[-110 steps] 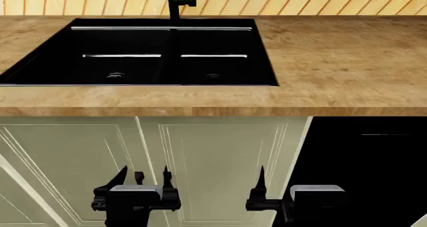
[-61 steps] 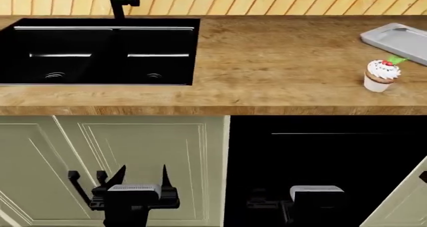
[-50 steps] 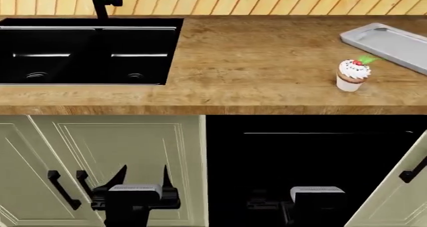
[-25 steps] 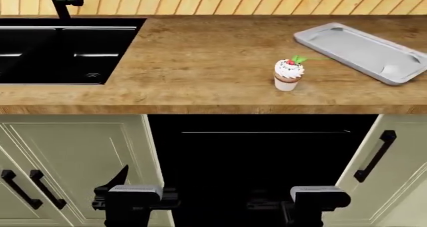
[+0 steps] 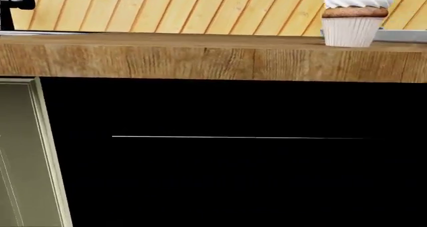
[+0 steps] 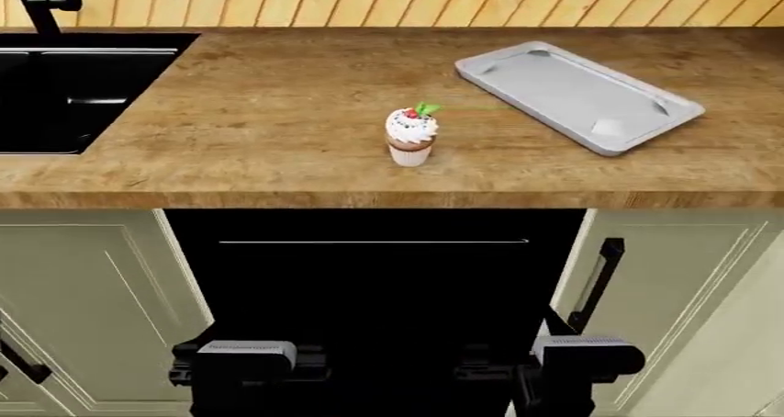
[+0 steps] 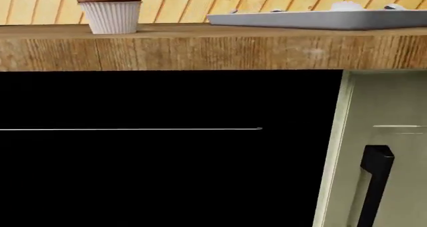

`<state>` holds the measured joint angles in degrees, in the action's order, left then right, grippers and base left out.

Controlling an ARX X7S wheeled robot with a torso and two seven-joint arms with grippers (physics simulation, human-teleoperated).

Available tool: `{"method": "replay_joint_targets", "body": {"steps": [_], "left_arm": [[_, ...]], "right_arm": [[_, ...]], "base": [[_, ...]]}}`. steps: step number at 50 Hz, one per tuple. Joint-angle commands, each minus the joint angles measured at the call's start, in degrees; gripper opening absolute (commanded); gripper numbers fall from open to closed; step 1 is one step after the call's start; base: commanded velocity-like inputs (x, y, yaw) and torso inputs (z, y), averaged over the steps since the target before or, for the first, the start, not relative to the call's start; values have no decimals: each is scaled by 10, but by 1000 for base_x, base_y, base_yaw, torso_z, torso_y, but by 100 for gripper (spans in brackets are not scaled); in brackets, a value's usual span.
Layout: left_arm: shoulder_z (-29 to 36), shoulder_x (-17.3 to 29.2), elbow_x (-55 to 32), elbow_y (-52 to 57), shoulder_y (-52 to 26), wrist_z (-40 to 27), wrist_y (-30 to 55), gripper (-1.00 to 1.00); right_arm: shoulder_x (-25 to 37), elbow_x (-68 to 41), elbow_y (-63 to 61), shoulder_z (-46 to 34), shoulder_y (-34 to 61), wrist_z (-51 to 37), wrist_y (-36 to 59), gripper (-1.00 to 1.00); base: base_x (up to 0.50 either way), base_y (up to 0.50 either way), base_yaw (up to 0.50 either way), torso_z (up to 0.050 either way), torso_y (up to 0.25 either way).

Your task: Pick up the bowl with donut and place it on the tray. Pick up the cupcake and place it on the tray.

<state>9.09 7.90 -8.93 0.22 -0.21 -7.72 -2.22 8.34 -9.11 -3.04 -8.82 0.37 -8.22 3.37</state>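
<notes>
Risks first, biggest item down.

Counter (image 6: 282,95) fills upper half of head view; front edge overhangs black panel (image 6: 367,288). Both arms parked low, under that edge at frame bottom. Lifting straight up likely clips the overhang, so pull back before rising.

Sink (image 6: 61,86) at upper left, well apart from the work area. No threat unless a swing goes wide left.

Tray (image 6: 576,95) upper right, angled, lying flat on counter, nothing on it. Raised handles at both ends could catch a low approach. Plenty of bare wood between tray and cupcake for a set-down path.

Cupboard handle (image 6: 597,284) right of centre, close to right gripper (image 6: 576,357); snag possible on rise.

Cupcake (image 6: 412,136) centre frame, upright, near front edge, well clear of tray. Small, top-heavy: a nudge probably tips it or sends it off the edge.

Bowl and donut not in any view. First step blocked until found.

Left gripper (image 6: 245,360): fingers lost against black panel, can't tell open or closed. Same for right.
</notes>
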Motion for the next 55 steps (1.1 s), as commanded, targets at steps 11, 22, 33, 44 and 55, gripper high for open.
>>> {"method": "replay_joint_targets", "body": {"steps": [11, 22, 33, 44, 55], "left_arm": [[6, 6, -11, -16, -5, -5, -16, 100], [10, 10, -16, -20, -7, -7, -19, 100], [16, 14, -16, -35, -12, -3, -39, 100], [22, 18, -19, -17, -4, -9, -34, 100], [27, 21, -21, -5, -1, -13, -31, 100]], "right_arm": [[6, -10, 0, -7, -2, -8, -5, 100], [11, -17, -3, -9, 9, -12, 9, 100], [14, -16, -5, -17, 13, -15, 10, 100], [18, -16, -9, -21, 7, -20, 7, 100], [21, -18, -9, -26, 5, -24, 4, 100]], "base": [[-9, -500, 0, 0, 0], [-10, -500, 0, 0, 0], [-1, -126, 0, 16, 0], [0, 0, 0, 50, 0], [0, 0, 0, 50, 0]]}}
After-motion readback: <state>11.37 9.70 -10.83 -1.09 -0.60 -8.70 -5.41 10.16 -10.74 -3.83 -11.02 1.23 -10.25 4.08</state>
